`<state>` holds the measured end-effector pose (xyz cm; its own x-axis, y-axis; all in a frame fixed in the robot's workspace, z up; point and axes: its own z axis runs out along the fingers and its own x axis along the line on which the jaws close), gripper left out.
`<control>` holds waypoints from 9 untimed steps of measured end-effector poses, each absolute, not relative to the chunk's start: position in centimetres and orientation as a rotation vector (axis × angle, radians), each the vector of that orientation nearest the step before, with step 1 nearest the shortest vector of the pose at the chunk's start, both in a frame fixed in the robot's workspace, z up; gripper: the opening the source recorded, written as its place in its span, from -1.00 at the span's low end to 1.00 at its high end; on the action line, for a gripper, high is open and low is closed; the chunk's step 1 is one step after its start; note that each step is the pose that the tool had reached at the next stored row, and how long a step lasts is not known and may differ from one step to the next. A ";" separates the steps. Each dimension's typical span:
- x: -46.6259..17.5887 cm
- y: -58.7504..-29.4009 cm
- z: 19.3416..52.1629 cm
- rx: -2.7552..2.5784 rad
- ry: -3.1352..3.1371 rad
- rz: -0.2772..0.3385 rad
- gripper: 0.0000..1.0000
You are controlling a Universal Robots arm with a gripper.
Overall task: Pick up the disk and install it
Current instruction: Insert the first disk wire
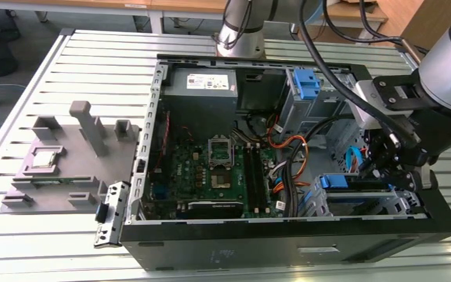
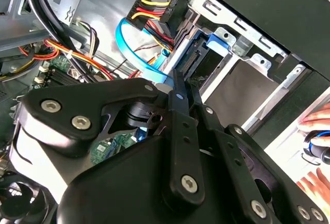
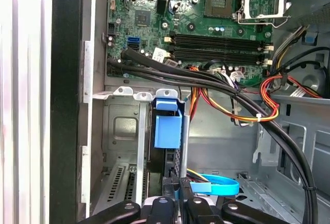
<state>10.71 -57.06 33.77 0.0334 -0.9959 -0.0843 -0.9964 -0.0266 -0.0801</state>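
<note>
Disk (image 1: 354, 183) in its blue carrier frame sat inside the metal drive bay (image 1: 401, 202) of the open computer case (image 1: 288, 235), at the exterior view's right, near the front wall of the case. In the first wrist view the blue tab of the carrier (image 3: 168, 126) stood upright in the slot of the bay, with the dark edge of the disk below it. The gripper (image 1: 398, 170) hung over the bay, just above the disk. In the second wrist view its black fingers (image 2: 178, 105) were pressed close together, probably with something thin between them, and their tips pointed toward the blue frame (image 2: 209, 46); I could not tell if they touched it. A light blue flat data cable (image 3: 216, 187) curved just beside the fingertips, and a bundle of red, yellow and black power wires (image 3: 242, 105) ran across the case between the bay and the green motherboard (image 1: 218, 170). A second blue carrier (image 1: 307, 82) stood in the upper bay of the case, near the grey power supply (image 1: 206, 82). Outside the case, at the exterior view's left, a grey fixture (image 1: 61, 158) lay on the slatted table (image 1: 92, 53). In the second wrist view part of a person's hand (image 2: 317, 121) showed beyond the case wall.
</note>
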 end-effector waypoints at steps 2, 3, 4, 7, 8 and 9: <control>10.7 -57.1 33.7 -2.171 2.106 0.006 -0.68; 10.7 -57.1 33.7 -2.171 2.106 0.006 -0.68; 10.7 -57.1 33.7 -2.170 2.106 0.006 -0.68; 10.6 -57.1 33.7 -2.170 2.106 0.005 -0.68; 10.6 -57.1 33.7 -2.170 2.106 0.005 -0.68; 10.6 -57.1 33.6 -2.170 2.106 0.005 -0.68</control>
<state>10.61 -57.06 33.64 0.0336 -0.9959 -0.0842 -0.9963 -0.0266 -0.0821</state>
